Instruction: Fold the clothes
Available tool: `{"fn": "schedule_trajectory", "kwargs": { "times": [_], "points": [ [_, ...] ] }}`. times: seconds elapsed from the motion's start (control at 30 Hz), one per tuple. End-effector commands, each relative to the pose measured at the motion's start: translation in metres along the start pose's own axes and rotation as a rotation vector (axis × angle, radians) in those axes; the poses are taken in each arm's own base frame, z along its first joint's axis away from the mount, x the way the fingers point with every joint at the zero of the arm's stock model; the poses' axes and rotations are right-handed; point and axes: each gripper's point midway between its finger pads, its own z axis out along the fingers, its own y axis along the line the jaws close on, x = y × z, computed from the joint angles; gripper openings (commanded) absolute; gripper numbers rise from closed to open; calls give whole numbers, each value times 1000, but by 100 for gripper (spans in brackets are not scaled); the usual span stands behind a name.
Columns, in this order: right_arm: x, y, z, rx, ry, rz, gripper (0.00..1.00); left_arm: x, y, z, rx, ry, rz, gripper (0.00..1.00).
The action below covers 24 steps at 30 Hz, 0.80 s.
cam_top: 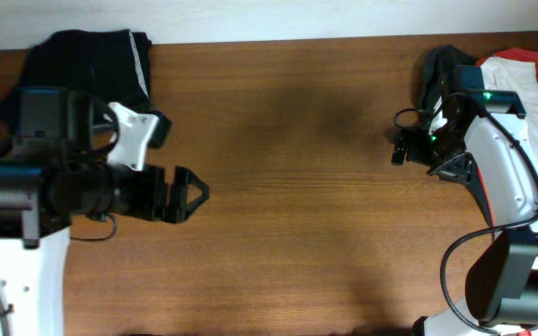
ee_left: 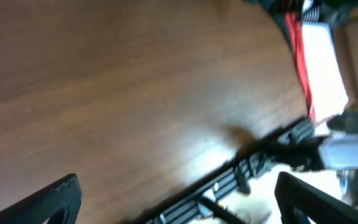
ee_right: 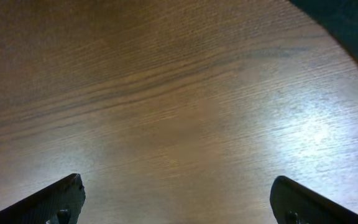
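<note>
Both claws are open and empty: left claw (cam_top: 199, 193), right claw (ee_right: 176, 190). The black garment (cam_top: 87, 61) and the red-white garment (cam_top: 530, 79) lie at far corners of the table (cam_top: 288, 112); if you pinch carelessly, you may push one off the edge.

Left arm on my end is reaching in from the left side, wrist tilted steeply down, with the left gripper (cam_top: 192, 193) pointing right toward the middle and its jaws spread wide. Right arm comes up from its base at the near right and folds over toward the far right. The right gripper (cam_top: 401, 147) is aimed straight down, and its fingertips (ee_right: 58, 200) are just as far apart.
</note>
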Motion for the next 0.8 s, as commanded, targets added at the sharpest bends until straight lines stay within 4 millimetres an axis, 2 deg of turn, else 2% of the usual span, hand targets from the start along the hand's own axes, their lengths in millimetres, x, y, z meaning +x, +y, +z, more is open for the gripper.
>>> {"fn": "schedule_trajectory", "kwargs": {
  "times": [0.0, 0.03, 0.07, 0.17, 0.23, 0.27, 0.33, 0.43, 0.57, 0.67, 0.77],
  "points": [
    [-5, -2, -9, 5, -36, 9, 99, -3, 1, 28, 5, -47, 201, 99],
    [-5, -2, -9, 5, -36, 9, 99, -3, 5, 36, -2, -113, 239, 99],
    [-5, -2, -9, 5, -35, 9, 99, 8, 12, 49, -13, -185, 290, 99],
    [-5, -2, -9, 5, -36, 9, 99, 30, 26, 70, -50, -393, 396, 99],
    [-5, -2, -9, 5, -36, 9, 99, 46, 38, 75, -104, -599, 474, 99],
    [-5, -2, -9, 5, -36, 9, 99, 63, 42, 81, -116, -632, 484, 99],
    [-5, -2, -9, 5, -36, 9, 99, 78, 47, 80, -161, -702, 506, 99],
    [-5, -2, -9, 5, -36, 9, 99, 77, 67, 63, -305, -838, 497, 99],
    [-5, -2, -9, 5, -36, 9, 99, 60, 78, 61, -372, -1035, 568, 99],
    [-5, -2, -9, 5, -36, 9, 99, 59, 116, 65, -389, -1163, 264, 99],
    [-5, -2, -9, 5, -36, 9, 99, 64, 141, 77, -445, -1176, 209, 99]
  ]
}}
